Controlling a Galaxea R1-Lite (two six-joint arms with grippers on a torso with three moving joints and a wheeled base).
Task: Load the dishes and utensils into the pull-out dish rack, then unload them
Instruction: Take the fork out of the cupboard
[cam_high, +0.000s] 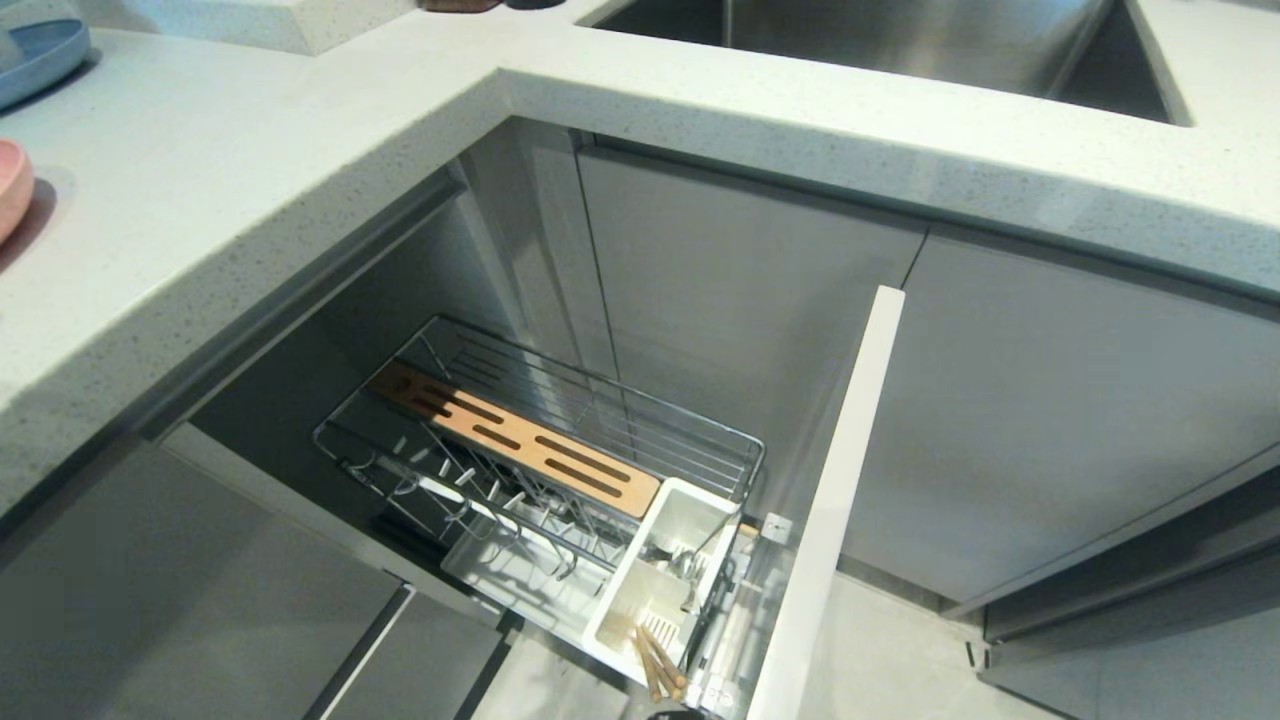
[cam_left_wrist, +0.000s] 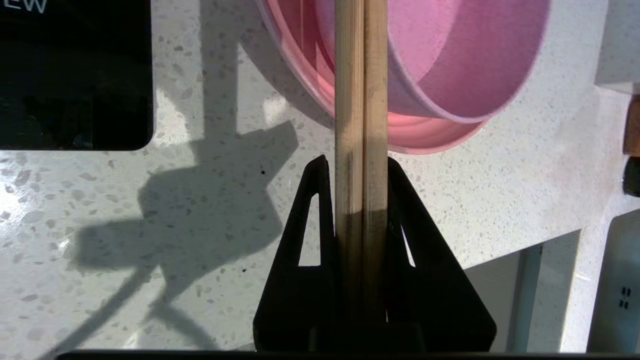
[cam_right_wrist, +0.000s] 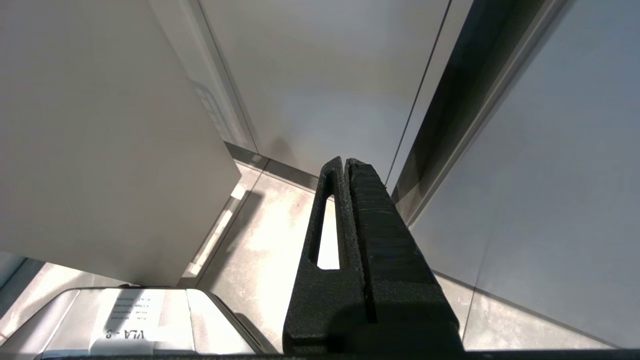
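Note:
My left gripper is shut on a pair of light wooden chopsticks, which run straight out between its fingers. It hangs over the speckled counter, just short of a pink bowl. This gripper is outside the head view. The pull-out dish rack stands drawn out below the counter, with its tan slotted board and white caddy. A silver fork and some wooden sticks sit in the caddy. A pink dish shows at the counter's far left edge. My right gripper is shut and empty, parked low by the cabinet fronts.
The open white cabinet door stands on edge right of the rack. A blue plate sits at the counter's back left and a steel sink lies behind. A black glass panel is set in the counter near the left gripper.

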